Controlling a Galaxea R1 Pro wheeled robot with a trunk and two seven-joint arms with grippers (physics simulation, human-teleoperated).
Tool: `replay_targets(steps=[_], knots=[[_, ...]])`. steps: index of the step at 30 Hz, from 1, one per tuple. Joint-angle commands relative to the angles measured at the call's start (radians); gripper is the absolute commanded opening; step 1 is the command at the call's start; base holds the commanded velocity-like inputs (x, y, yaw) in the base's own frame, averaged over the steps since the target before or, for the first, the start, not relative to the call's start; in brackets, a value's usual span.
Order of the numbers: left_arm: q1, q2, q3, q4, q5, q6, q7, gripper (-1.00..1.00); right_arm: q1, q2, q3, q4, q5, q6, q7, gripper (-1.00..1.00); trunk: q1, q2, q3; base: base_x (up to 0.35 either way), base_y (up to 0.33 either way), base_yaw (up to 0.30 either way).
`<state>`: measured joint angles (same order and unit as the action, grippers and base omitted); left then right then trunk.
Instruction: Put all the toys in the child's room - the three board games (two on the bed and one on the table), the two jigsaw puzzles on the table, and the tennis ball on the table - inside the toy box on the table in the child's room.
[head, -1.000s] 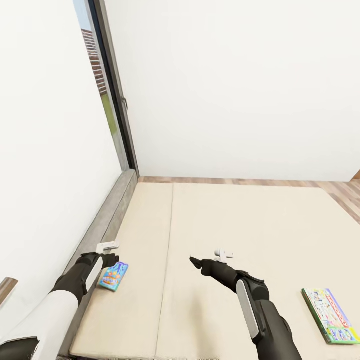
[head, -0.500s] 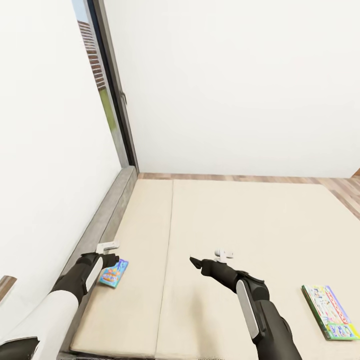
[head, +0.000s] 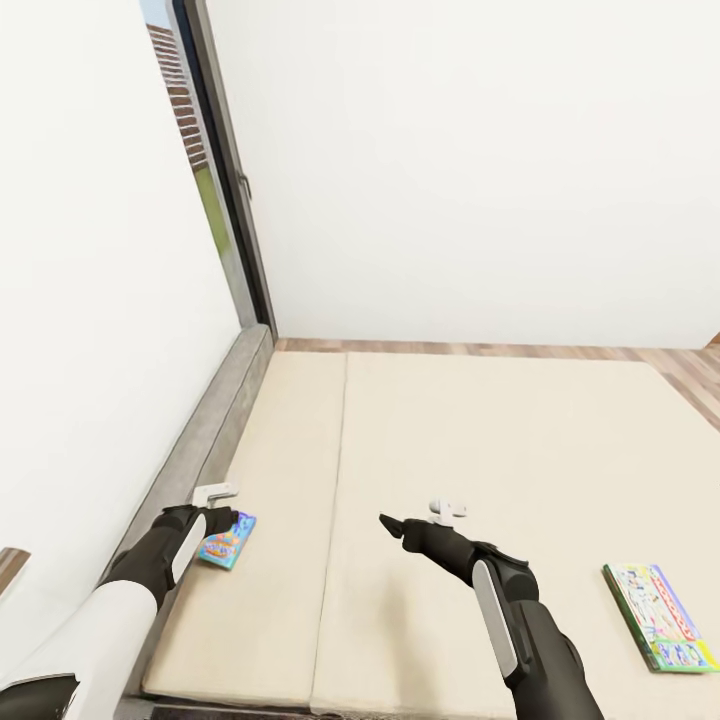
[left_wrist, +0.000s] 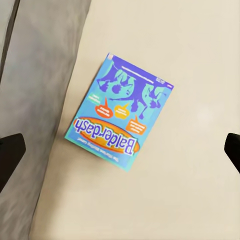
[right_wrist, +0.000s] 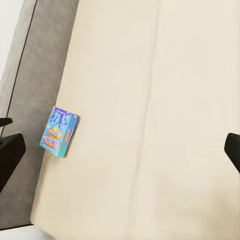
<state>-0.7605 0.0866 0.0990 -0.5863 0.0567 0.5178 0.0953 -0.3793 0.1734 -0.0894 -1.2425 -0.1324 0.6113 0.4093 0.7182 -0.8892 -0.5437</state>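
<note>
Rolling nearer the bed (head: 450, 450); whole view sliding. Hovering left gripper (left_wrist: 120, 150), jaws spread wide, over blue board game (left_wrist: 120, 112) by the bed's left edge. Not yet dropping straight down or pinching both long edges.

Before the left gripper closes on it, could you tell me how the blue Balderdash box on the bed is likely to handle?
The Balderdash box looks rigid and flat-sided, so it should stay stiff and not roll. It lies flat on the soft mattress, so its edges may be hard to get under. Its printed faces look smooth, possibly slippery in the open left gripper.
</note>
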Motion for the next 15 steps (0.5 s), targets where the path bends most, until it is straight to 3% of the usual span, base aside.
replay_targets(steps=[1,15], knots=[[0.0,0.0,0.0,-0.002,0.006,0.004,0.004,1.0,-0.001,0.001,-0.003,-0.001,-0.007,0.008,0.002,1.0,0.0,-0.001,-0.003,0.0,0.0,-0.04],[0.0,0.001,0.001,-0.002,0.006,0.001,0.004,1.0,0.0,0.001,-0.009,0.0,-0.006,-0.002,0.0,1.0,0.0,-0.001,-0.021,0.0,0.0,-0.121]])
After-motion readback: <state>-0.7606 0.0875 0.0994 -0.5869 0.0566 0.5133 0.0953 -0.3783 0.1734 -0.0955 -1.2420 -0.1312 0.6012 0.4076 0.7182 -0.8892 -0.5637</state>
